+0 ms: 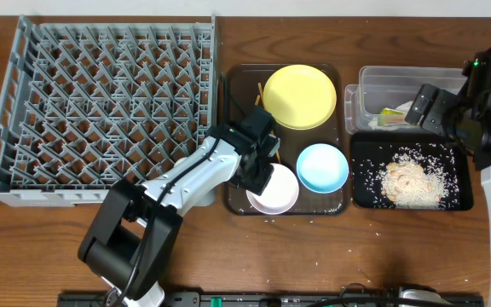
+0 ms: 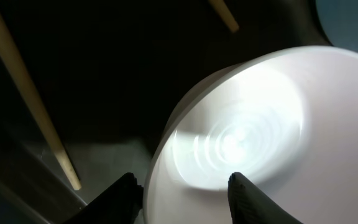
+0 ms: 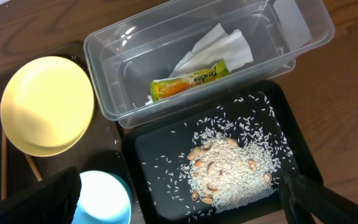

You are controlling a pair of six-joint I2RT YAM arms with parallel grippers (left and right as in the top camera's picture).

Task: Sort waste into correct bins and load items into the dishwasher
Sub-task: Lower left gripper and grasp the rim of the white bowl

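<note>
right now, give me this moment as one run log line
left gripper: open, straddling white bowl rim | right gripper: open, empty | wrapper: in clear tub | rice: on black tray | dish rack: no dishes

Dark brown wood-grain table (image 1: pixel 399 256)

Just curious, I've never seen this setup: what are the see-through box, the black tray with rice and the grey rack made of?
The clear rectangular tub looks like transparent plastic: the wooden table shows through it. The shallow black rectangular tray seems glossy plastic, judging by its sheen. The grey dish rack looks like matte moulded plastic: uniform lattice and pegs.
</note>
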